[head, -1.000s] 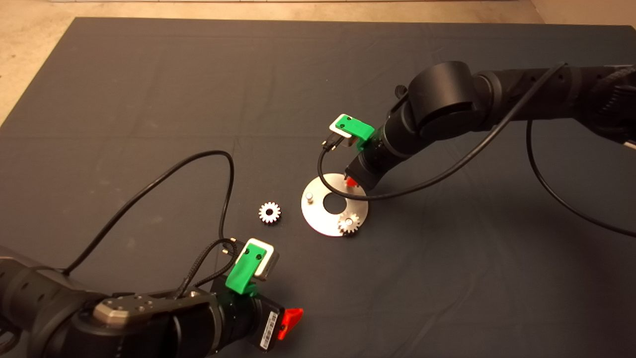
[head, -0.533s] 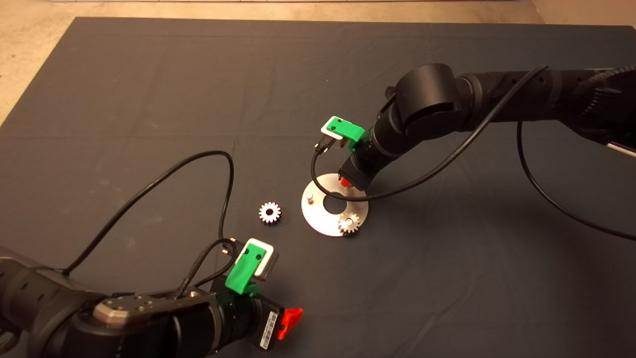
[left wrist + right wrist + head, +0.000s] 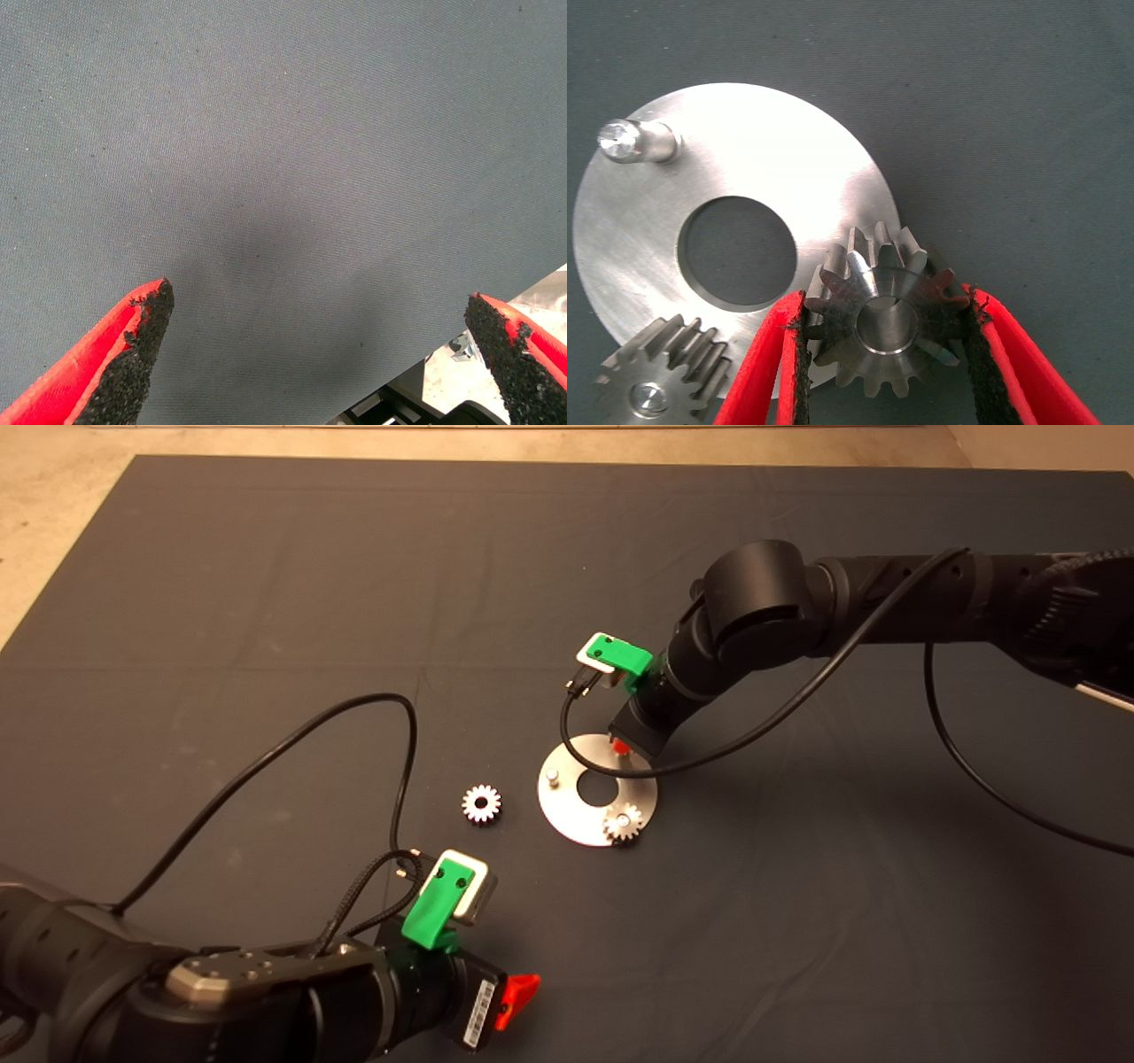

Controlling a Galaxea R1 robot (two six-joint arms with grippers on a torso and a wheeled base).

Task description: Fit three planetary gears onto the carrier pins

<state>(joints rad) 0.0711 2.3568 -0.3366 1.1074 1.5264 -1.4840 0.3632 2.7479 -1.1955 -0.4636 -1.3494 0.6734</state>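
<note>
The shiny round disc (image 3: pixel 576 819) lies mid-mat. One carrier pin (image 3: pixel 552 776) stands bare on its left side (image 3: pixel 633 140). A planetary gear (image 3: pixel 623 824) sits on the near pin (image 3: pixel 660 390). My right gripper (image 3: pixel 623 747) hangs over the disc's far right edge, shut on a second gear (image 3: pixel 886 323) held flat between its pads. The pin under that gear is hidden. A bright silver gear (image 3: pixel 481 803) lies loose on the mat left of the disc. My left gripper (image 3: pixel 518 992) waits at the mat's near edge, open (image 3: pixel 323 354) over bare mat.
The dark mat (image 3: pixel 266 584) spreads wide around the disc. Black cables (image 3: pixel 709 757) loop from the left arm (image 3: pixel 390 717) and across the disc's far edge from the right wrist. Bare floor (image 3: pixel 53 505) borders the mat at the far left.
The right arm's wrist shifted slightly left over the disc's far edge, still holding its gear. The left arm and the loose gear have not moved.
</note>
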